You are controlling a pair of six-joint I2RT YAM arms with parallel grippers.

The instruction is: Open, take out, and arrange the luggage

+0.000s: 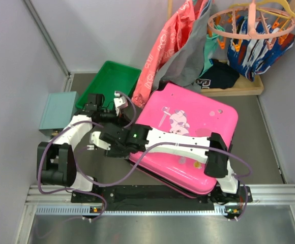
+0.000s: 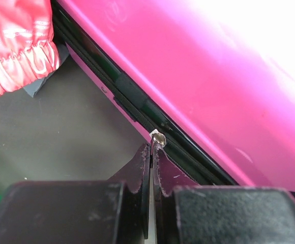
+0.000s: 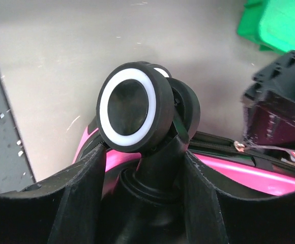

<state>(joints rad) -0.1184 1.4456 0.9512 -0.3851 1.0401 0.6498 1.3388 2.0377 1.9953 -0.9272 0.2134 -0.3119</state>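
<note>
**Both tools at the pink case's edge**

The left tool (image 2: 152, 147) is closed tight, its tips pinching a small silver zipper pull (image 2: 158, 137) on the black zip line along the side of the luggage (image 1: 201, 117). The right tool (image 3: 143, 155) stands partly open, its fingers (image 3: 81, 193) on either side of the black stem under a white-ringed wheel (image 3: 129, 107) at a corner of the case; whether they press on it cannot be told. The luggage lies flat on the grey counter (image 1: 269, 137), sticker side up, with the right arm stretched across its shell. Behind it hangs a pink garment (image 1: 163, 46). A green tray (image 1: 109, 76) and a pale-teal box (image 1: 58, 112) sit to the left.
</note>
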